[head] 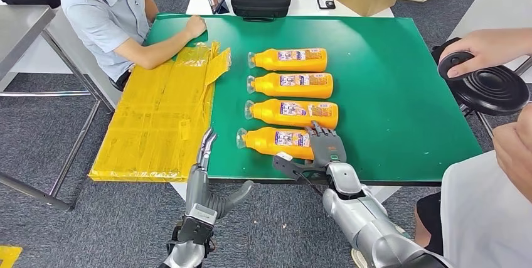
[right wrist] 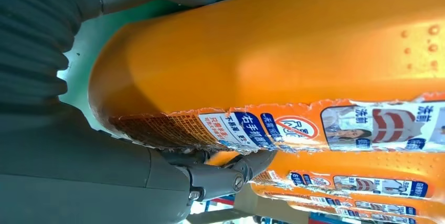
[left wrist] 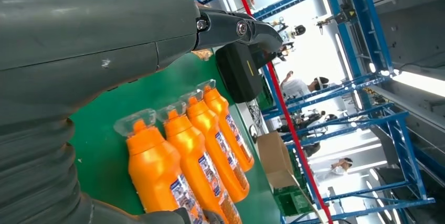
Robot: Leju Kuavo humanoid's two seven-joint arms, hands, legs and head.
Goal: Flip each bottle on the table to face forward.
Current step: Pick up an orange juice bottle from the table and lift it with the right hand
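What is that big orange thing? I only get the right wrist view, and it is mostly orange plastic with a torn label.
Observer: It is the nearest bottle of four lying in a row on a green table. The right hand rests on its base end.
Operator: Where is the other hand?
Observer: The left hand is at the table's near edge, beside a yellow plastic sheet, holding nothing.
Operator: Anyone nearby?
Observer: A person sits at the far left corner, a forearm on the table.

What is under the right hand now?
The base end of the nearest bottle, lying on the green table. The right hand covers that end, so the label there and the finger contact stay hidden in the head view.
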